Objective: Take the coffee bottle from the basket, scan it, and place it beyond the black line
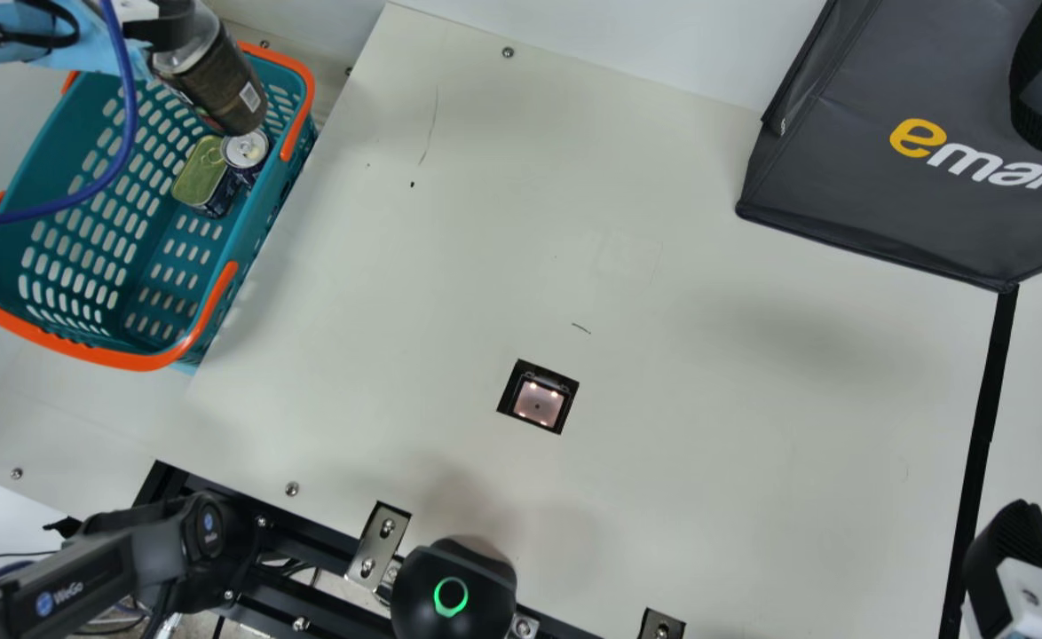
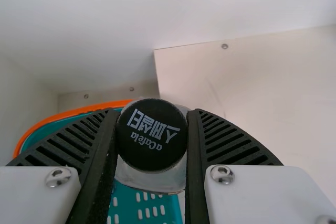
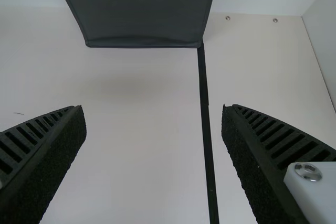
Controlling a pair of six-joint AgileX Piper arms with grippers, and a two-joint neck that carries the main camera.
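My left gripper (image 1: pixel 161 22) is at the upper left of the main view, holding the coffee bottle (image 1: pixel 224 84) tilted above the basket (image 1: pixel 113 231). In the left wrist view the bottle's black cap (image 2: pixel 151 135) sits between the two pads of the left gripper (image 2: pixel 151 140), which is shut on it. The right gripper (image 1: pixel 1014 568) is at the main view's lower right, beside the black line (image 1: pixel 982 426). In the right wrist view the right gripper (image 3: pixel 154 124) stands open, with the black line (image 3: pixel 206 119) running between its fingers.
Inside the basket lie a green-lidded tin (image 1: pixel 200 173) and a small can (image 1: pixel 246 149). A scanner window (image 1: pixel 539 404) is set into the table (image 1: pixel 707 461). The dark shopping bag (image 1: pixel 849 177) stands at the back right, its corner near the black line's far end.
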